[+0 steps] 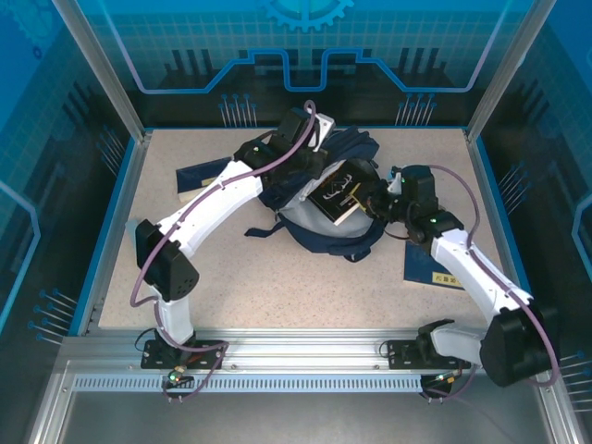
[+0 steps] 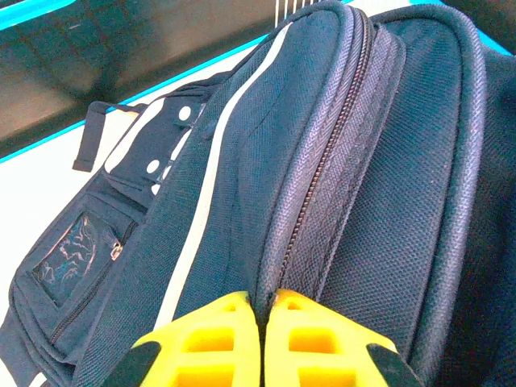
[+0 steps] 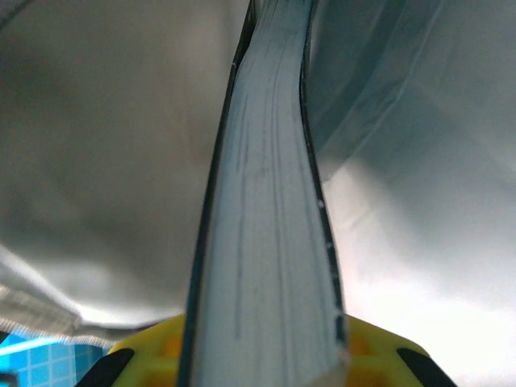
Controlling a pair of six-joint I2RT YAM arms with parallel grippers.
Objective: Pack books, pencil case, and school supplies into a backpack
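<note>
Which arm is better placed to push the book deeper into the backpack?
Right. Its end effector grips the book, grey lining on both sides; the left end effector pinches the backpack at its zipper.

Speckled beige worktop point(image 1: 277, 287), blue rim point(image 1: 109, 231) along its edges, aluminium frame posts point(image 1: 96, 65) at the corners, slotted metal rail point(image 1: 277, 381) across the near side, blue backdrop panels point(image 1: 185, 32) with a gear graphic point(image 1: 305, 9)
</note>
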